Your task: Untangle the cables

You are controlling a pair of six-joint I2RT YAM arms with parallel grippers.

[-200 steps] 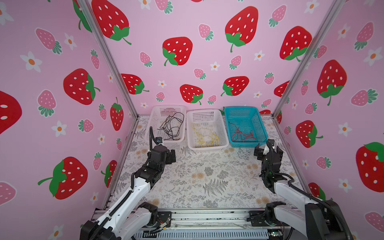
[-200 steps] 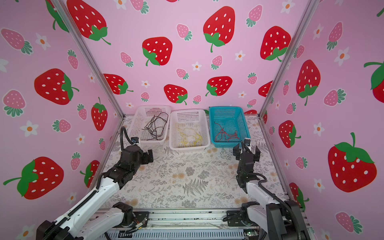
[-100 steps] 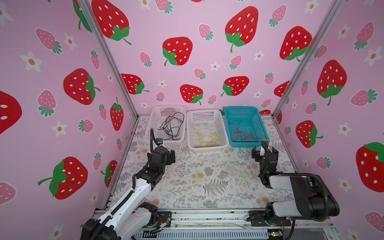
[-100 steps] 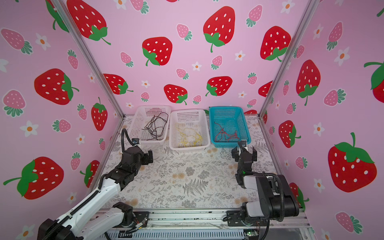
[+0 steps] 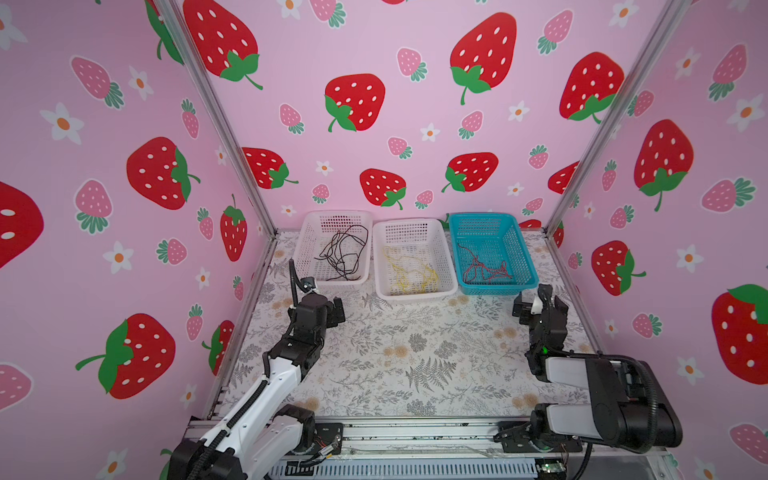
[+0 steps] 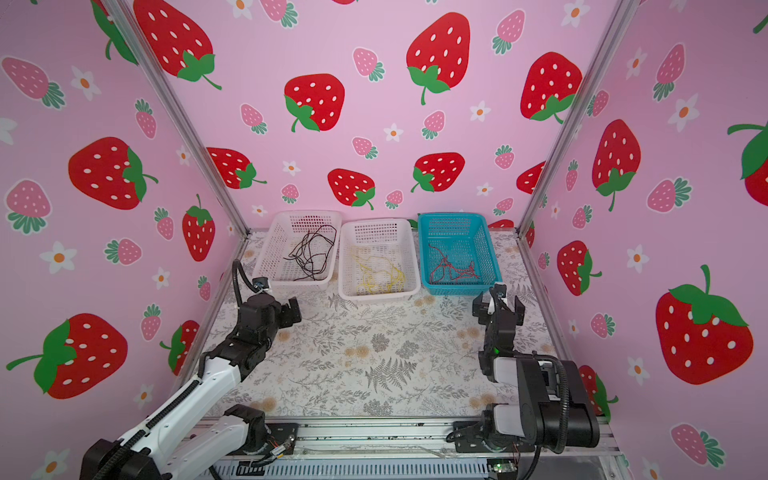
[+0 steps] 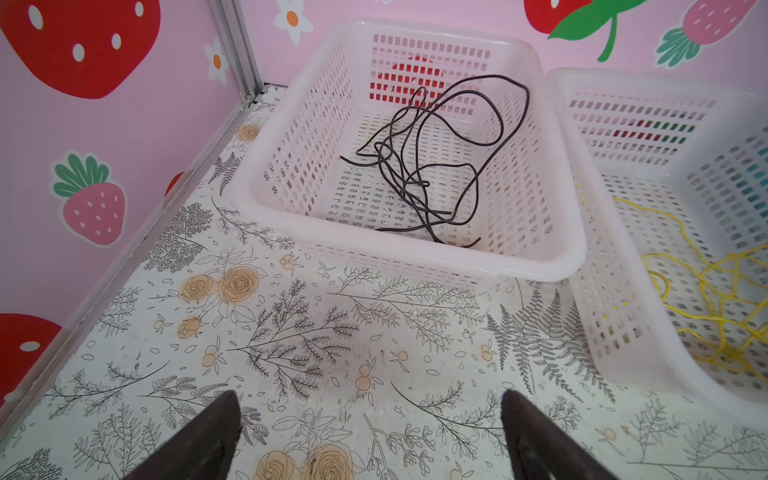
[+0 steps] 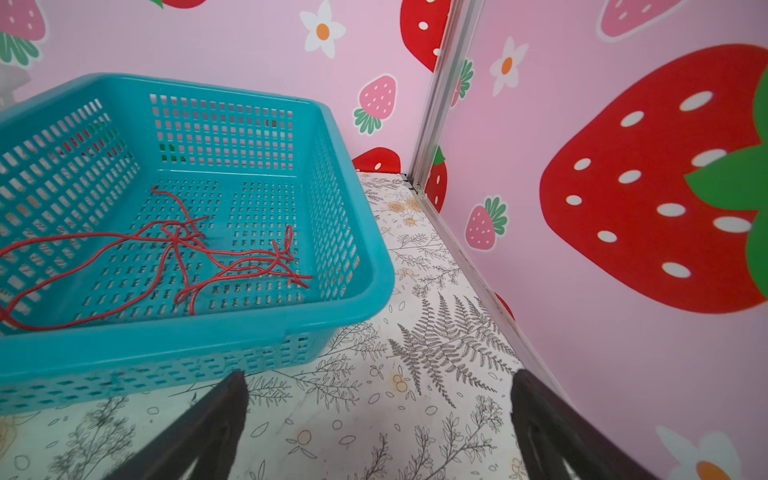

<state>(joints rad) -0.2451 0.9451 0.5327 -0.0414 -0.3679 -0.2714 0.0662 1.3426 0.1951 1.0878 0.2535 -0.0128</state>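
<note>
We see thin, loose loops in the far baskets (image 5: 409, 232) — black cables (image 5: 343, 253) left, yellow cables (image 5: 409, 272) middle, red cables (image 5: 484, 268) right, perhaps knotted. The left gripper (image 7: 369, 397) and right gripper (image 8: 379, 374) gape wide, empty.

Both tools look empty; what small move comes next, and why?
Probably just retract the left tool and right tool, both open and empty: black cables sit alone in the left white basket, yellow cables in the middle basket, red cables in the blue basket.

Perforated plastic baskets (image 5: 494, 286) — smooth; slightly glossy
</note>
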